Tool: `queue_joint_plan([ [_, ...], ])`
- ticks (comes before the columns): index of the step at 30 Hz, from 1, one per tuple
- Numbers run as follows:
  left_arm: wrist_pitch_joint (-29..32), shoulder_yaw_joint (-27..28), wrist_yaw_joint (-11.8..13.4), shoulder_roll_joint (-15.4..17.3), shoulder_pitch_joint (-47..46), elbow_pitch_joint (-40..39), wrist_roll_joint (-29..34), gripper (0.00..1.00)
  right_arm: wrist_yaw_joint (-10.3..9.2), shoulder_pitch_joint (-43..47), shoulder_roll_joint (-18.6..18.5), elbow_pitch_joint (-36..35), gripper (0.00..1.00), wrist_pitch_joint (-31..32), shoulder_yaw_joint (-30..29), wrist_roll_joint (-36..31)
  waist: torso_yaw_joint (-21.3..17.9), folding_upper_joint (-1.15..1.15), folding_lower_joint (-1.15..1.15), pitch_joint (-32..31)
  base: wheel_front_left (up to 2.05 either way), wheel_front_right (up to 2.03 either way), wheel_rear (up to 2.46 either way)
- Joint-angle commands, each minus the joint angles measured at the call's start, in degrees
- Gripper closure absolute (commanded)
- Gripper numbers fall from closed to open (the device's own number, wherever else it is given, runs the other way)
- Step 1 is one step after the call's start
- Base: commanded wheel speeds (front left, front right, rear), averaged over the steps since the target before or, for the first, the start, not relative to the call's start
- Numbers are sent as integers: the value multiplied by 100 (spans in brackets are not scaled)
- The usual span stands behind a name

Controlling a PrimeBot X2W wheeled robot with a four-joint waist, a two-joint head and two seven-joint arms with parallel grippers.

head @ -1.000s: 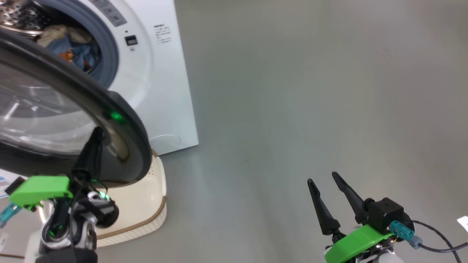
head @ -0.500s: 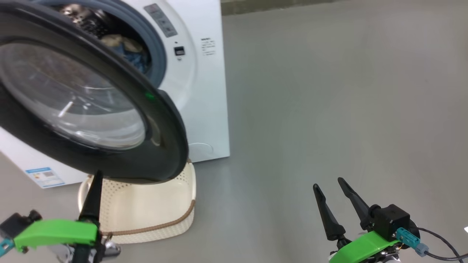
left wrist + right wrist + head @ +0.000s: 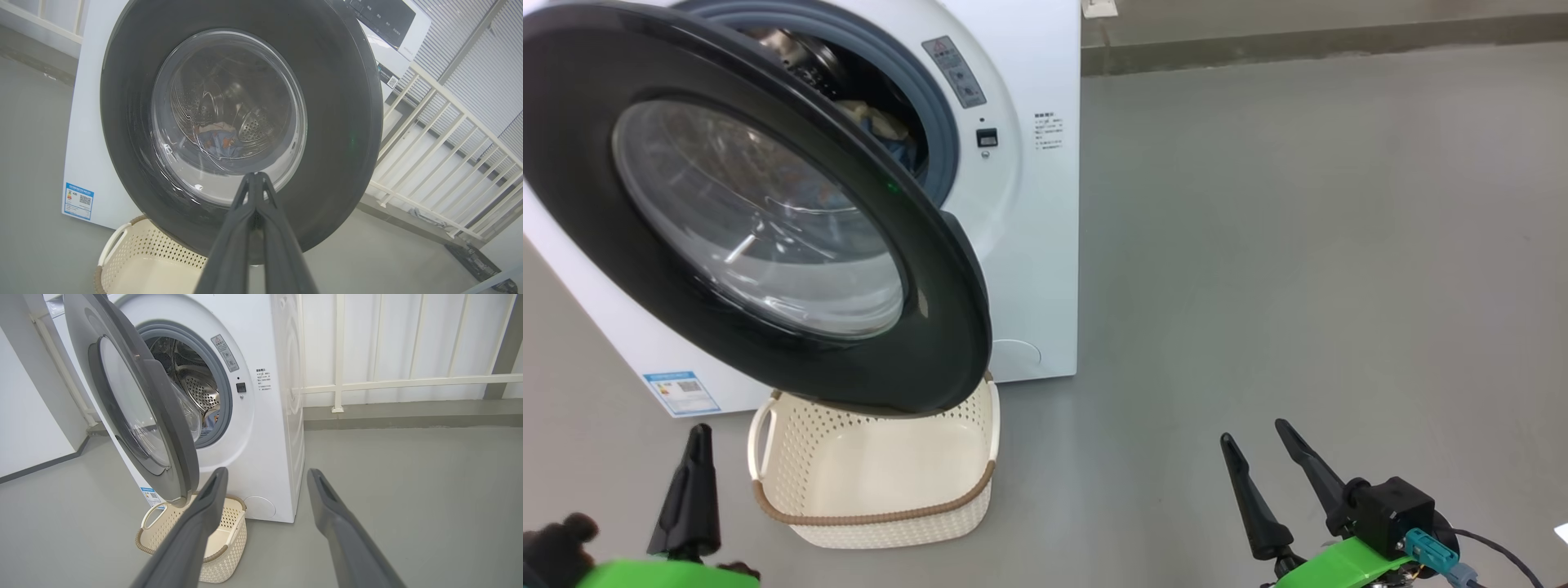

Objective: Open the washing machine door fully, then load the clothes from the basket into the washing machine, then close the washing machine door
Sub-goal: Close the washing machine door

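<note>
Head view is showing the washing machine door (image 3: 931, 327) hanging partly open over the basket (image 3: 874, 518), which is sitting on the floor (image 3: 1298, 245) against the front of the washing machine (image 3: 1029, 245). The clothes (image 3: 218, 141) are lying inside the drum (image 3: 196, 388), behind the door glass. The left tool (image 3: 697, 433), pressed together on nothing, is hovering near, left of the basket. The right tool (image 3: 1254, 433) is hovering well to the right over the floor, spread wide.
</note>
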Motion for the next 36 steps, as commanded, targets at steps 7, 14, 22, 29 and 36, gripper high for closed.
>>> queue_joint_plan([
  [7, -52, 482, -41, -184, 211, -462, 1899, 100, 9, -53, 18, -165, 0, -69, 171, -2, 54, 0, 0, -65, 0, 0, 0],
  [14, -53, 381, -41, -271, 372, -457, 2953, 100, 9, -62, 18, -173, 0, -69, 181, 15, 75, 0, 0, -64, 0, 0, 0],
  [22, -53, 245, -41, -353, 436, -175, 3021, 0, 9, -78, 18, -182, 0, -69, 181, 43, 79, 0, 0, -40, 0, 0, 0],
  [29, -53, 84, -41, -299, 386, -9, 2885, 0, 9, -83, 18, -172, 0, -69, 177, 49, 80, 0, 0, -39, 0, 0, 0],
  [36, -53, 37, -41, -297, 366, 77, 2858, 0, 9, -94, 18, -164, 0, -69, 173, 41, 75, 0, 0, -69, 0, 0, 0],
])
